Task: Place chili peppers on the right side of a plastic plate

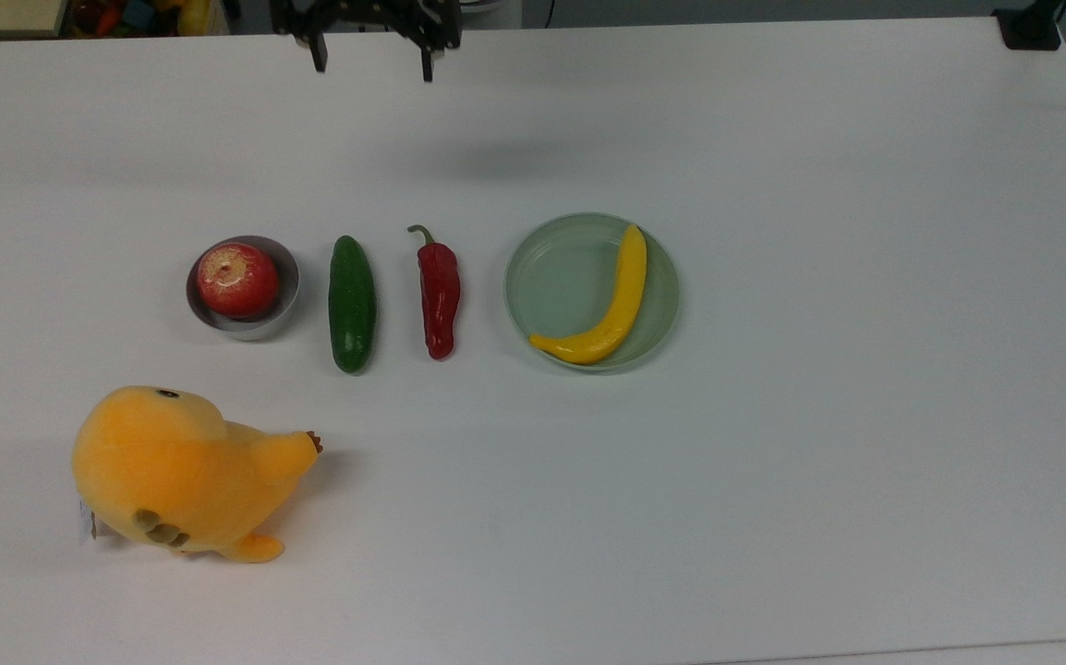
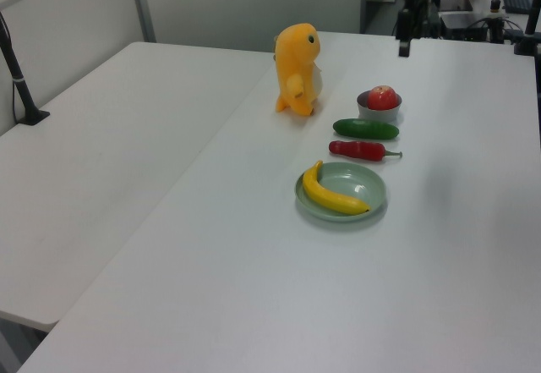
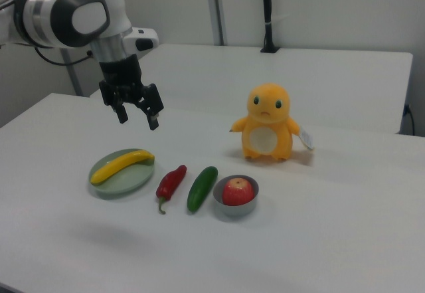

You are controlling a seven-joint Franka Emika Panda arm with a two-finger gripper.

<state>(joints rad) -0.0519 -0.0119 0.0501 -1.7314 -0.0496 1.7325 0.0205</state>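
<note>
The dark-red chili pepper (image 1: pixel 439 296) (image 2: pixel 362 149) (image 3: pixel 170 182) lies on the white table, just to the top view's left of the pale-green plastic plate (image 1: pixel 561 277) (image 2: pixel 363 189) (image 3: pixel 123 181). It does not touch the plate. A yellow banana (image 1: pixel 621 300) (image 3: pixel 121 164) rests in the plate. My gripper (image 1: pixel 371 66) (image 3: pixel 138 119) hangs open and empty high above the table, well beyond the chili toward the top view's upper edge.
A green cucumber (image 1: pixel 351 303) lies to the top view's left of the chili. Further left a small metal bowl (image 1: pixel 247 327) holds a red apple (image 1: pixel 237 279). A yellow plush toy (image 1: pixel 177 471) sits at the top view's lower left.
</note>
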